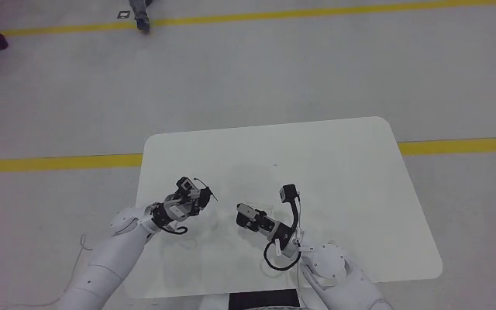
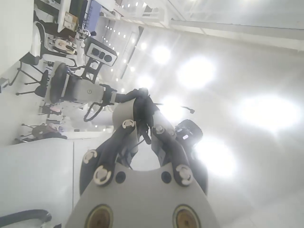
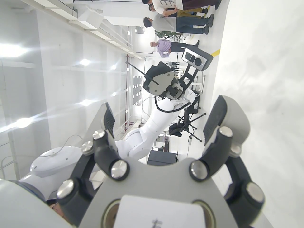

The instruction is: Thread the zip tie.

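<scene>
Top view: left gripper (image 1: 200, 195) over near part of white table (image 1: 349, 170), clamped on black zip tie (image 1: 207, 189), thin tail poking out past fingers. Right gripper (image 1: 242, 213) just beside it, not touching.

Left wrist view: left gripper (image 2: 144, 119) pinched tight on zip tie (image 2: 140, 94), tail sticking off sideways.

Right wrist view: right gripper (image 3: 163, 110) spread wide, nothing between fingers (image 3: 108, 119). Left gripper (image 3: 159, 84) farther off, zip tie (image 3: 140, 71) poking out of it.

We can follow the zip tie (image 2: 190, 109) through the glare beside the left pincer (image 2: 142, 103). From above, at the pincer's 2 o'clock, it is thin but can be traced.
</scene>
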